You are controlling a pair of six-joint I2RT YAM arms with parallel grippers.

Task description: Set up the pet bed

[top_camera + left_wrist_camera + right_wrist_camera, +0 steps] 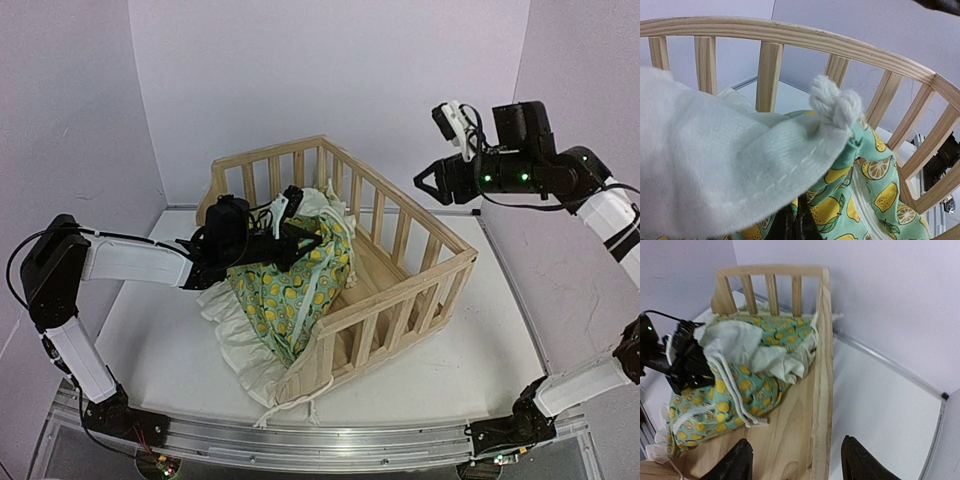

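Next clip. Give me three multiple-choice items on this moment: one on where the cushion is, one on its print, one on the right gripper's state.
1. Where does the cushion lie?
A. Flat on the bed floor.
B. Bunched up, spilling out of the frame over its low side onto the table.
C. Wholly on the table, clear of the frame.

2. What is the cushion's print?
A. Yellow lemons on green.
B. Red stripes.
C. Blue dots.

3. How is the right gripper?
A. Shut on the cushion.
B. Shut on a slat.
C. Open, holding nothing.

Answers:
1 B: the top view shows its cream ruffle draped onto the table.
2 A: the lemons are plain in both wrist views.
3 C: its own wrist view shows the fingers apart with nothing between them.
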